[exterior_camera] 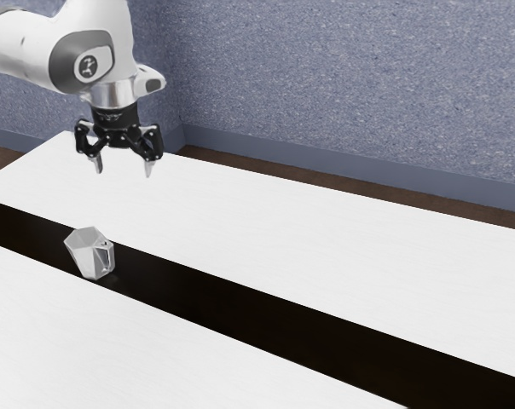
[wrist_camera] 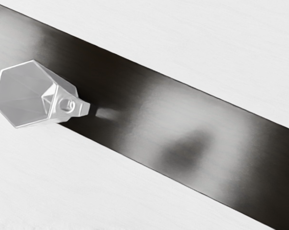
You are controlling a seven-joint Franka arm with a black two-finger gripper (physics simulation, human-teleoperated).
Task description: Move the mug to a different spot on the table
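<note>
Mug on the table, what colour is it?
The mug is plain light grey, clearest in the wrist view.

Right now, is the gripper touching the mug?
Apart. The exterior view shows the gripper hanging open above the mug, with bare table visible between them.

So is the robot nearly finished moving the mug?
Not yet. Nothing looks done: the mug stands upright at the black stripe's edge, untouched. In hand: the hand hangs open above the table, apart from the mug. Left: grabbing, lifting, setting it down elsewhere.
</note>
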